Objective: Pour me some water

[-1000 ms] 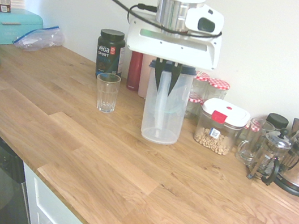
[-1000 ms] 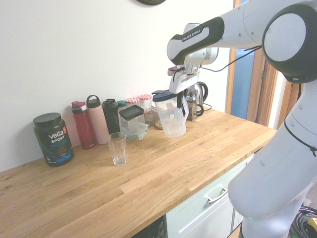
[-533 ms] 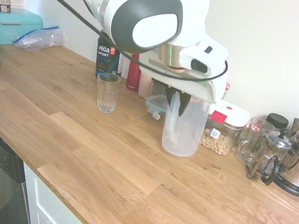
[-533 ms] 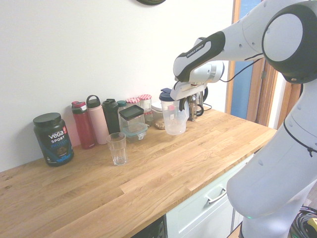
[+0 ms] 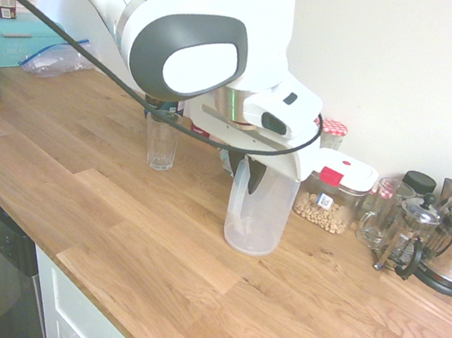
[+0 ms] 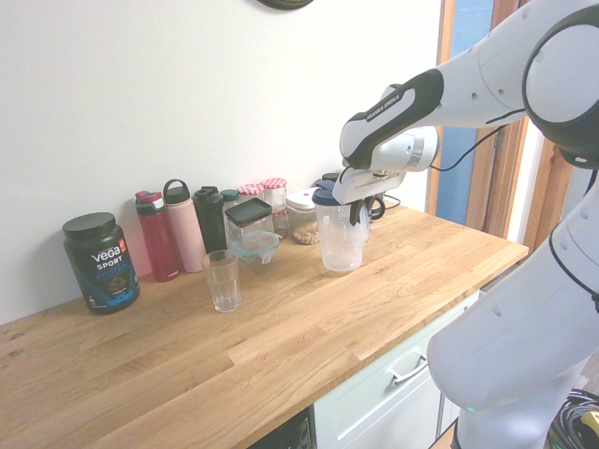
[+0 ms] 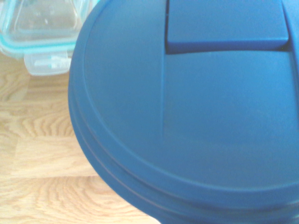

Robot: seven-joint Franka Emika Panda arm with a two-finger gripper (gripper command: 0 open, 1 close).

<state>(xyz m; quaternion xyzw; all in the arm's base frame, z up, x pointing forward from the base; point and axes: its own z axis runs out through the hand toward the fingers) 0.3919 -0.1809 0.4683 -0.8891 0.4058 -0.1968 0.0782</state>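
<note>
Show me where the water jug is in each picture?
First exterior view: the jug stands centre, under the arm, right of the drinking glass.
Second exterior view: the jug is right of centre, glass to its left.
Wrist view: its blue lid fills the picture.
Shared landmark: the glass.

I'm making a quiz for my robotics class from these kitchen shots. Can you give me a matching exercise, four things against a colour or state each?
Things:
1. Pitcher
2. Glass
3. Pitcher lid
4. Nut box

Descriptions:
A. Blue
B. Stands alone on the counter, nothing visible in it
C. Gripped near its top by the gripper
D. White lid with a red clip

Pairs: 1-C, 2-B, 3-A, 4-D
</note>
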